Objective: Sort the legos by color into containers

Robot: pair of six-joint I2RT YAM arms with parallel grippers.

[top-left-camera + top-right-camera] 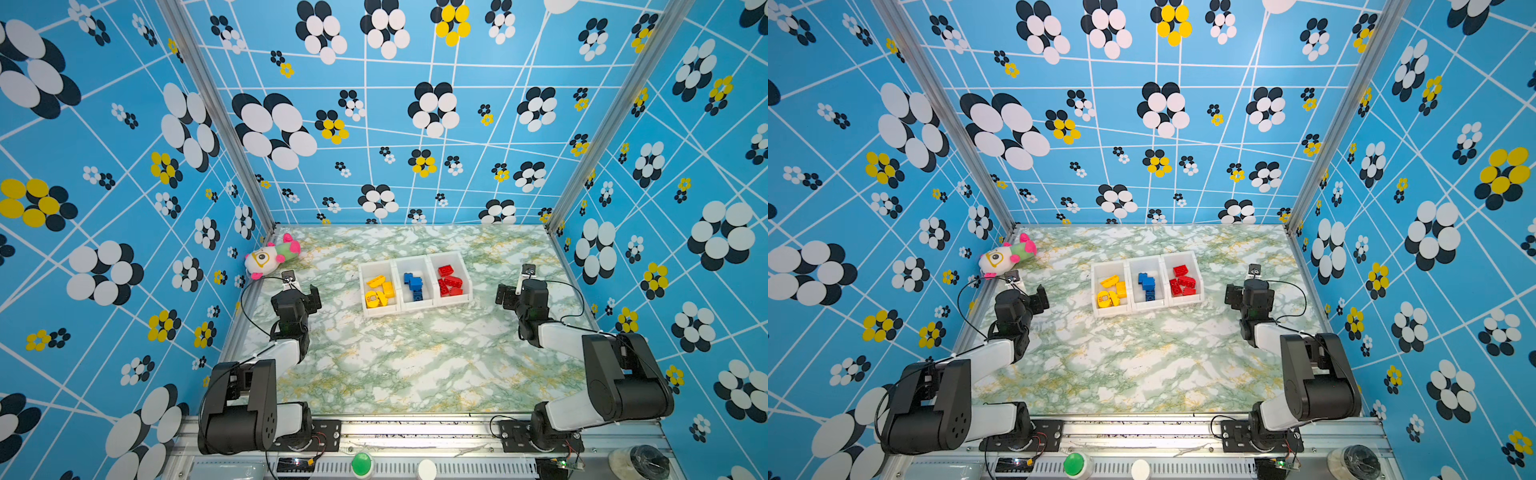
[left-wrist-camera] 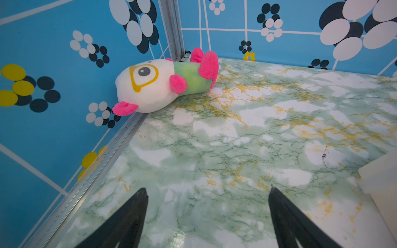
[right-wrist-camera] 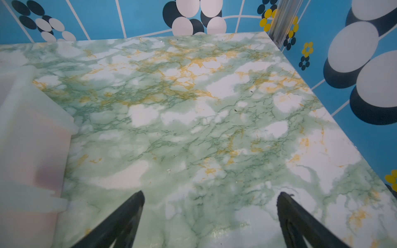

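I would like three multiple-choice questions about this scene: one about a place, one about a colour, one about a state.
1. Where does the plush toy lie?
A) in a bin
B) in the far left corner of the table
C) between the right fingers

2. Which colour are the legos in the middle bin?
A) blue
B) red
C) yellow

3. The left fingers are:
A) shut on a brick
B) shut on the toy
C) open, holding nothing

Answers: 1 B, both top views show it there; 2 A, only blue pieces show inside; 3 C, only bare table shows between them.
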